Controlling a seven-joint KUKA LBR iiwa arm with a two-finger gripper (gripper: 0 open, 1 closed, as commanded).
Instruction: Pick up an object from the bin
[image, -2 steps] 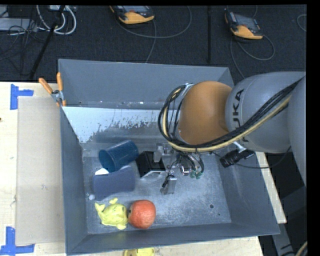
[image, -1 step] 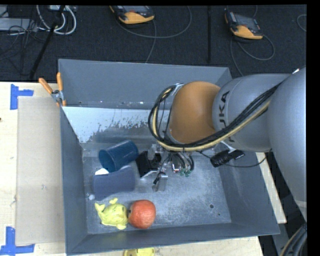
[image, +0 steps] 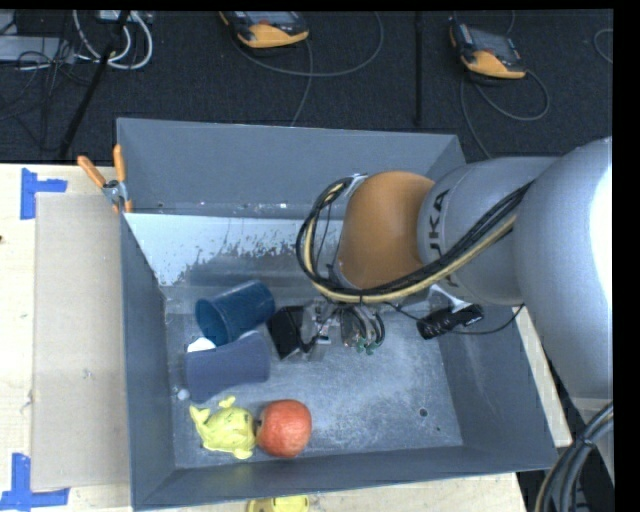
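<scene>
Black small block (image: 286, 331) lies mid-floor of the grey bin (image: 300, 170), just beside my pincer (image: 325, 330); I cannot tell whether the pincer is open or closed. Nearest me, by the front wall, a round red fruit (image: 285, 428) touches a yellow toy (image: 225, 428). Behind them a slate-blue cup (image: 228, 366) lies on its side, then a darker blue cup (image: 234, 310), also tipped over. Farther back, the arm (image: 480, 230) carries dark lettering, partly hidden, ending KA.

Even overhead light fills the grey bin (image: 400, 405); its back wall (image: 215, 238) glares pale, and the arm (image: 560, 240) shadows the floor beneath.
</scene>
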